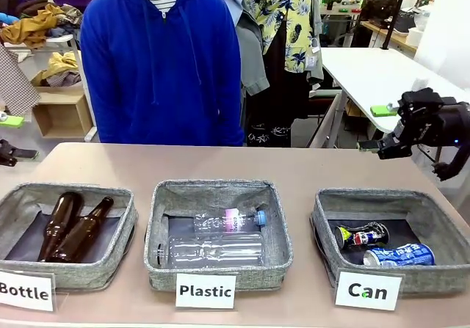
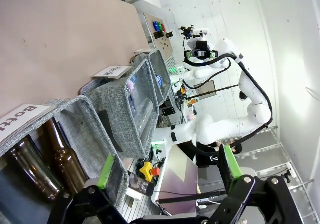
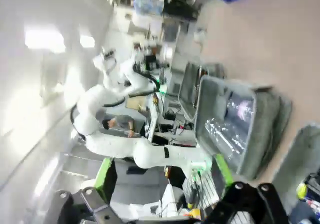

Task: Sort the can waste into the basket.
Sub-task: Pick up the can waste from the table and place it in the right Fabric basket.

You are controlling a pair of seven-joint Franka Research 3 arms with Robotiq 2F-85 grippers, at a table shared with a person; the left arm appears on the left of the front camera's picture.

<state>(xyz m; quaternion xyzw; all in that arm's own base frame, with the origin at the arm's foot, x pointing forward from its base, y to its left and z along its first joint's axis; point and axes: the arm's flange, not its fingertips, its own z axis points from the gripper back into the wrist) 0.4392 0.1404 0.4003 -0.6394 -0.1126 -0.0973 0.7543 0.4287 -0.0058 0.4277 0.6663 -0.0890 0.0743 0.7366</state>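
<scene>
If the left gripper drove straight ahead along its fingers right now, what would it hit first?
Probably nothing close: the open left gripper points past the Bottle basket edge, out over the robot's side of the table. The other arm lies farther off; depth is unclear.

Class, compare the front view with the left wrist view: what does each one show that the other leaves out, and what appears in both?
Front view alone: a person in a blue hoodie, the sign reading Can, and the crushed can lying in the Can basket.

Left wrist view alone: a close view of the left gripper, jaws open and empty, with green pads.

Both: the brown bottles in the Bottle basket, and the Plastic basket.
</scene>
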